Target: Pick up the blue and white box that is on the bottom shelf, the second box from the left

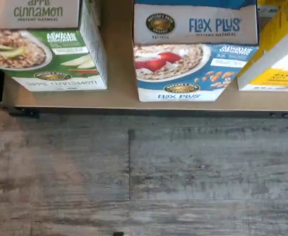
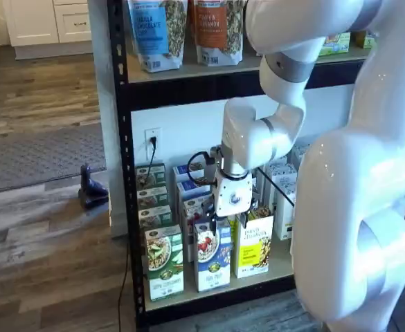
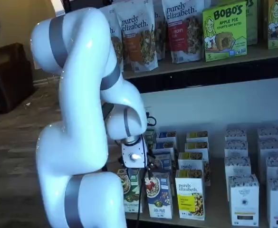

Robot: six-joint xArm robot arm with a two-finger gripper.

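Blue on top, white below, a bowl of oats and red berries on the front: the blue and white box (image 1: 195, 51) sits at the front edge of the bottom shelf (image 1: 119, 101), and the wrist view looks almost straight down over it. On one side of it stands the green-and-white carton (image 1: 50, 46), with a clear strip of bare board between them; on the other side the yellow carton (image 1: 276, 49) crowds in, its corner just about touching. Both shelf views show the same row, with more blue cartons lined up behind the front one (image 2: 212, 256).

The gripper (image 2: 224, 216) hangs just above and in front of that row, white body lit, black fingers pointing down toward the box top. The fingers stand at their widest and hold nothing; the box is untouched.

So the step in hand looks like the final line-up before the descent. To do it well, I'd judge the fingers need centring over the blue carton's top, one finger dropping into the open gap on the green side. The yellow side is the tight one; a finger coming down there could nudge that carton or pinch both. The carton is light card, so a gentle squeeze and a straight lift should keep the boxes behind it from being dragged along.
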